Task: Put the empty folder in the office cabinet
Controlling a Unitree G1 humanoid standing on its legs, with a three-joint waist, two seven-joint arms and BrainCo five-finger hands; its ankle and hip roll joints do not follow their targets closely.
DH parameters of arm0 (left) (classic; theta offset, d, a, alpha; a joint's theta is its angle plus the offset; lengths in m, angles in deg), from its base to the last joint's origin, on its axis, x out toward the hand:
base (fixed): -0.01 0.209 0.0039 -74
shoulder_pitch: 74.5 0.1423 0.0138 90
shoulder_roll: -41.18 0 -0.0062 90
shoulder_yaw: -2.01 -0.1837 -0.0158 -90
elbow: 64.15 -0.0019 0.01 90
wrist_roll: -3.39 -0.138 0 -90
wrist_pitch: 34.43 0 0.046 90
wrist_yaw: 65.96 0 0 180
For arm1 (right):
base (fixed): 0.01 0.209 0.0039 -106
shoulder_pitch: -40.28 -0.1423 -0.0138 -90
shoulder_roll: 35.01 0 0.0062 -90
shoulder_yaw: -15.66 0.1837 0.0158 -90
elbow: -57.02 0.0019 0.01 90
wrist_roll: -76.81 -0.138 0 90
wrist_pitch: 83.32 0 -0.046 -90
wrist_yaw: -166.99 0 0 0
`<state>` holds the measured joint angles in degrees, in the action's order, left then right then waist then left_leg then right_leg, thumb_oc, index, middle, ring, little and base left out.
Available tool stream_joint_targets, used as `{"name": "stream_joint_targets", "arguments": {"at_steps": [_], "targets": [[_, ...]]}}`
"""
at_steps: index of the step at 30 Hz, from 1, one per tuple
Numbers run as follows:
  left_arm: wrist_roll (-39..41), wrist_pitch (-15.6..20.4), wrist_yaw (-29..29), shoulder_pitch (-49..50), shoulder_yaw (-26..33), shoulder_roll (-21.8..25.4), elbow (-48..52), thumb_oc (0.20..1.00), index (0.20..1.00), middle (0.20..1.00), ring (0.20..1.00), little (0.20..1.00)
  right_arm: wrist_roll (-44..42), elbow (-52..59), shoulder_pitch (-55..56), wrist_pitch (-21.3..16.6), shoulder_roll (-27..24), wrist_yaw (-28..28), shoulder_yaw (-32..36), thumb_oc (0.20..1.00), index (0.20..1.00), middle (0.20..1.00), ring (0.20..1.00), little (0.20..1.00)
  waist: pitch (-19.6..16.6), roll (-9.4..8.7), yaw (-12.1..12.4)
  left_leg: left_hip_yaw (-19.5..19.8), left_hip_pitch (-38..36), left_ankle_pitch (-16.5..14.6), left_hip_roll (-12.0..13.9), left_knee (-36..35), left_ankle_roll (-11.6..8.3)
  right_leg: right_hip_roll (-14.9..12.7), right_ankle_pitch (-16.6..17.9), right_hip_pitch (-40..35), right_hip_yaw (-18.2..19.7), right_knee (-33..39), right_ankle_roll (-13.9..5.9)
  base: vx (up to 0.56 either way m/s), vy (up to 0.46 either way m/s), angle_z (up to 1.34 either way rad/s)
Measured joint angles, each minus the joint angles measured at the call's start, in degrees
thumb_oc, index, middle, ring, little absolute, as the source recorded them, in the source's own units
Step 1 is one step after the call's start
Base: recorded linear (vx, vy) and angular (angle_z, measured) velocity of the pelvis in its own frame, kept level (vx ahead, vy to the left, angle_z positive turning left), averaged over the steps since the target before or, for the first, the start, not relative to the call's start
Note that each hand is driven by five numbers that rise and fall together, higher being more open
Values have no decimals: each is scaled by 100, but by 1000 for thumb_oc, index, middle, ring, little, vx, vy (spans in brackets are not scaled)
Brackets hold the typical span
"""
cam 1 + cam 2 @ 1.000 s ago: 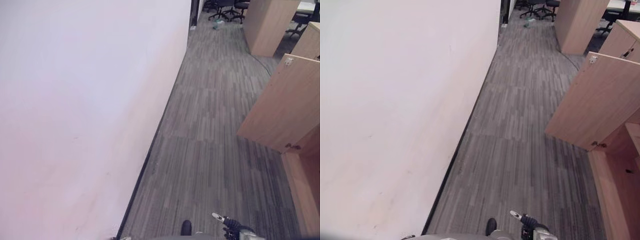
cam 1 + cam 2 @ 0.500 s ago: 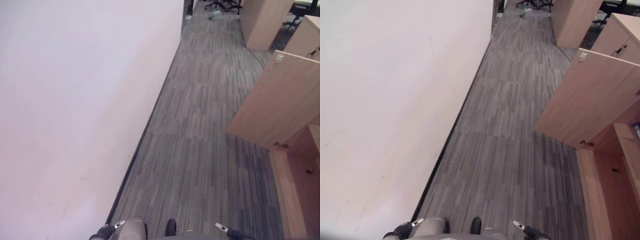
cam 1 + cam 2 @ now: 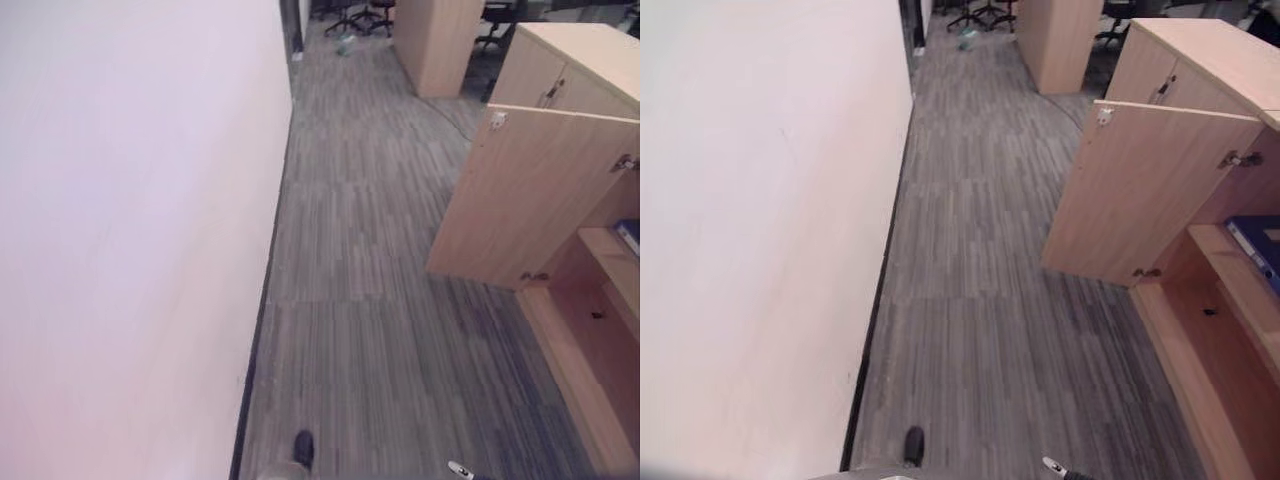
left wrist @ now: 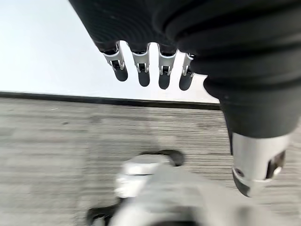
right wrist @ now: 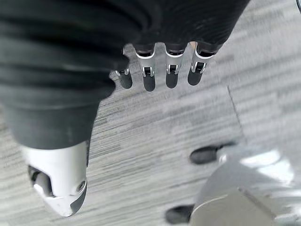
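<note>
Head views: a corridor of grey striped carpet floor (image 3: 980,300) runs between a plain white wall (image 3: 750,230) on the robot's left and a row of light wooden furniture on its right. The office cabinet (image 3: 1200,90) stands at the right, its door (image 3: 1140,195) swung open out over the floor. Inside, a wooden shelf (image 3: 1230,280) is visible, and a blue folder (image 3: 1255,245) lies on the shelf at the right edge of the view; whether it is empty cannot be told. Beyond the cabinet stands another wooden unit (image 3: 1055,40), and office chairs (image 3: 975,12) stand at the far end of the corridor.

Left wrist view: the left hand (image 4: 146,70) hangs above the carpet near the dark skirting at the foot of the wall, its fingers straight and apart, holding nothing.

Right wrist view: the right hand (image 5: 160,70) hangs above the carpet, its fingers likewise straight and spread, thumb apart, holding nothing. One fingertip of this hand shows at the lower edge of the head views.
</note>
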<state>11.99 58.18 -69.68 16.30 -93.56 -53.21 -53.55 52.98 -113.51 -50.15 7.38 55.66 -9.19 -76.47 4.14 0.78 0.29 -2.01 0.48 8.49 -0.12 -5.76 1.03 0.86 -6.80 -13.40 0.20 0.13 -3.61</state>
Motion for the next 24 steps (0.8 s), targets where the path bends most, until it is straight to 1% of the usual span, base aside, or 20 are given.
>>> {"name": "stream_joint_targets", "arguments": {"at_steps": [1, 3, 4, 5, 7, 8, 9, 10, 11, 13, 14, 15, 16, 17, 18, 20, 21, 22, 23, 24], "targets": [[3, 10, 2, -114, -45, 62, 52, 1000, 1000, 1000, 1000, 1000, 0, 17, -27, -2, 71, 10, 0, 1000, 1000, 1000, 1000, 1000, -4, 28, 9, -95, -117, -127, -14, 35, 112, -54, -205, 316, -22, -791, -82, 135, 264, -47], [11, 12, 35, -186, -161, 144, 89, 1000, 1000, 1000, 1000, 1000, 12, 114, -63, 3, 103, 26, -1, 1000, 1000, 1000, 1000, 1000, -12, 23, 29, -275, -239, -312, -77, 37, 255, -188, -430, 870, -116, -2003, -186, 74, 184, -50], [36, 2, 49, -231, -161, 179, 126, 1000, 1000, 1000, 1000, 1000, 14, 228, -97, -3, 95, 34, -23, 1000, 1000, 1000, 1000, 1000, 10, 40, 40, -411, -287, -357, -128, 42, 314, -370, -554, 1222, -295, -2720, -145, 24, 105, -60], [111, -8, 49, -224, -159, 214, 128, 1000, 1000, 1000, 1000, 1000, 15, 313, -114, -6, 89, 37, -39, 1000, 1000, 1000, 1000, 1000, 13, -4, 49, -531, -318, -387, -233, 43, 357, -662, -578, 1514, -485, -3222, -126, 33, 104, -47], [128, -5, 51, -278, -132, 265, 108, 1000, 1000, 1000, 1000, 1000, 15, 427, -134, -27, 118, 42, -100, 1000, 1000, 1000, 1000, 1000, 40, -16, 21, -589, -358, -513, -369, 45, 398, -1083, -588, 1781, -591, -3351, -207, 93, 126, -30], [130, -9, 51, -287, -150, 280, 163, 1000, 1000, 1000, 1000, 1000, 20, 457, -117, -13, 128, 52, -197, 1000, 1000, 1000, 1000, 1000, 87, -34, 83, -849, -386, -519, -375, 41, 417, -1420, -597, 1916, -991, -3359, -192, 59, 62, -62], [129, -7, 60, -238, -143, 290, 215, 1000, 1000, 1000, 1000, 1000, 20, 500, -126, -14, 133, 55, -234, 1000, 1000, 1000, 1000, 1000, 137, 23, 211, -1042, -380, -635, -352, 32, 350, -1637, -583, 1997, -1396, -3216, -207, 105, 1, -86], [130, -21, 59, -190, -121, 305, 235, 1000, 1000, 1000, 1000, 1000, 20, 600, -107, -12, 136, 57, -235, 1000, 1000, 1000, 1000, 1000, 147, 10, 226, -1126, -416, -710, -355, 39, 290, -1796, -569, 1983, -1707, -2966, -239, 94, -17, -99], [129, -31, 54, -63, -116, 329, 236, 1000, 1000, 1000, 1000, 1000, 21, 632, -102, -21, 139, 55, -230, 1000, 1000, 1000, 1000, 1000, 165, 8, 185, -1253, -423, -778, -352, 30, 244, -1852, -454, 2044, -1933, -2468, -435, 180, -55, -86], [129, -80, 45, -58, -84, 341, 143, 1000, 1000, 1000, 1000, 1000, 21, 631, -151, -23, 131, 45, -197, 1000, 1000, 1000, 1000, 1000, 265, -75, 117, -1429, -382, -794, -306, 38, 263, -1716, -230, 2169, -2064, -1683, -734, 167, -87, -63], [129, -89, 52, -69, -36, 336, 70, 1000, 1000, 1000, 1000, 1000, 22, 626, -156, -6, 129, 36, -192, 1000, 1000, 1000, 1000, 1000, 327, -61, 32, -1475, -363, -796, -296, 35, 256, -1675, 8, 2223, -2264, -1282, -772, 120, -76, -36], [129, -100, 51, -36, 108, 309, 24, 1000, 1000, 1000, 1000, 1000, 22, 620, -104, 2, 126, 19, -164, 1000, 1000, 1000, 1000, 1000, 319, -130, -21, -1597, -388, -826, -262, 19, 209, -1611, 335, 2259, -2539, -838, -773, 98, -82, -36], [129, -105, 51, -7, 158, 298, -5, 1000, 1000, 1000, 1000, 1000, 23, 612, -38, 4, 126, 5, -163, 1000, 1000, 1000, 1000, 1000, 309, -121, -16, -1668, -380, -849, -246, -14, 175, -1568, 630, 2261, -2718, -531, -752, 119, -103, -34], [130, -126, 53, -3, 174, 291, 12, 1000, 1000, 1000, 1000, 1000, 22, 608, 49, 9, 127, -2, -164, 1000, 1000, 1000, 1000, 1000, 302, -178, -81, -1694, -415, -873, -240, -15, 155, -1565, 897, 2220, -2856, -320, -710, 157, -162, -22], [130, -128, 56, 3, 178, 291, 70, 1000, 1000, 1000, 1000, 1000, 22, 603, 114, 10, 129, -4, -163, 1000, 1000, 1000, 1000, 1000, 318, -208, -119, -1729, -495, -885, -222, -14, 121, -1567, 1034, 2202, -2943, -247, -690, 220, -240, -30], [225, -133, 65, 79, 376, 264, 132, 1000, 1000, 1000, 1000, 1000, 22, 561, 205, 4, 126, -3, -164, 1000, 1000, 1000, 1000, 1000, 245, -276, -117, -1980, -665, -1020, -4, -15, -96, -1511, 1272, 2044, -3524, -180, -502, 259, -263, -58], [225, -133, 66, 97, 375, 262, 142, 1000, 1000, 1000, 1000, 1000, 22, 561, 216, 3, 118, -4, -164, 1000, 1000, 1000, 1000, 1000, 240, -277, -147, -1998, -706, -1042, 53, -15, -135, -1491, 1355, 2031, -3614, -198, -473, 337, -307, -41], [227, -135, 71, 66, 354, 222, 180, 1000, 1000, 1000, 1000, 1000, 21, 552, 278, 7, 63, -8, -164, 1000, 1000, 1000, 1000, 1000, 190, -260, -245, -2008, -782, -1094, 216, -11, -244, -1364, 1380, 2053, -3590, -348, -347, 264, -235, -20], [225, -130, 79, 84, 287, 200, 201, 1000, 1000, 1000, 1000, 1000, 18, 558, 276, 4, 27, -12, -162, 1000, 1000, 1000, 1000, 1000, 148, -218, -311, -2064, -833, -1097, 336, 37, -308, -1249, 1237, 2089, -3486, -480, -171, 257, -256, -34], [225, -138, 87, 157, 261, 192, 183, 1000, 1000, 1000, 1000, 1000, 18, 566, 254, 0, 9, -15, -162, 1000, 1000, 1000, 1000, 1000, 113, -194, -279, -2141, -900, -1080, 439, 42, -360, -1117, 1087, 2044, -3394, -540, 27, 81, -100, -40]]}}
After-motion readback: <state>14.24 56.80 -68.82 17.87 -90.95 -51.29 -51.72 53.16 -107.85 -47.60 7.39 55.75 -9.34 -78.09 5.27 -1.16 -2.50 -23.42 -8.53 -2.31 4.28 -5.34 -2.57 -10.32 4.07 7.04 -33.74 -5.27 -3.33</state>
